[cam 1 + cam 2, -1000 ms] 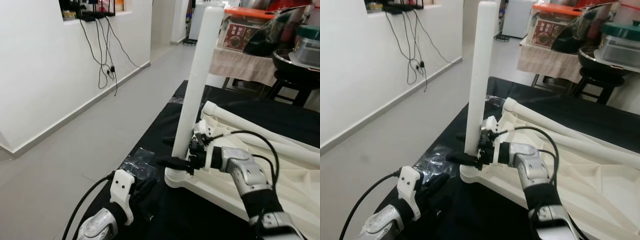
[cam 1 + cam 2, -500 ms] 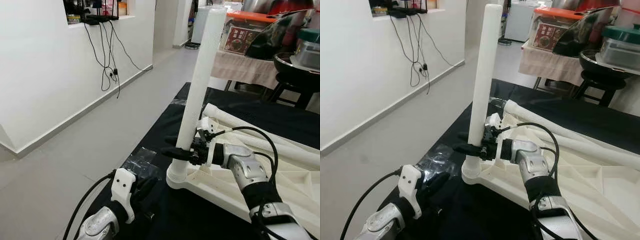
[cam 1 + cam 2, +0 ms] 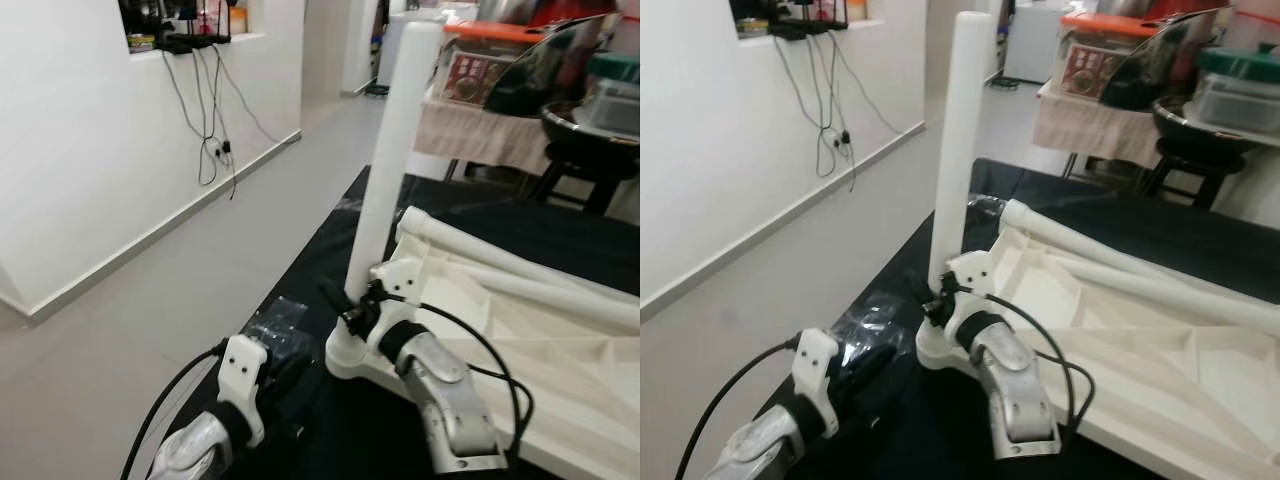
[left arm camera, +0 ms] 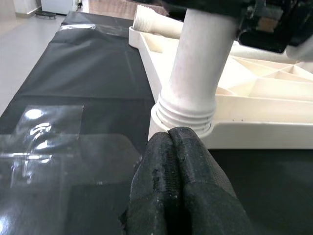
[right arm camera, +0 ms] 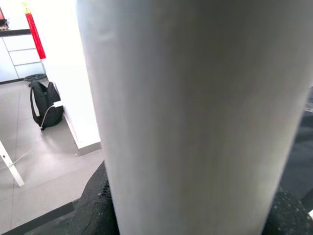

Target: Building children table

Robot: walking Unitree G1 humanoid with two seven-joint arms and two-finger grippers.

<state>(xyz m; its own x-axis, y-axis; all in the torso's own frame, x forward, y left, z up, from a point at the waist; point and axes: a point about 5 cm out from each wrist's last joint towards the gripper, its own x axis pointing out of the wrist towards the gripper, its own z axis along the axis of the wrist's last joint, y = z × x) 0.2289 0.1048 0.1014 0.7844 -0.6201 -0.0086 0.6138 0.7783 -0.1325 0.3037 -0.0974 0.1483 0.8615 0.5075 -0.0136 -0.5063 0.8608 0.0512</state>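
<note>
The tabletop [image 3: 500, 310] lies upside down on the black mat [image 3: 330, 240], with two more legs [image 3: 500, 255] lying loose across it. The upright leg [image 3: 385, 165] stands in the near corner socket [image 3: 345, 352]. The right gripper [image 3: 352, 305] has rolled over in the last second: its forearm now comes up from below while its fingers stay clamped around the leg's base. That looks like a screwing turn, so the leg is probably seating. The left gripper [image 4: 183, 147] waits beside the socket, fingers pressed together, empty.

White table leg [image 3: 385, 165], cream tabletop [image 3: 520, 340], black worktable sheet [image 4: 78, 73]
</note>
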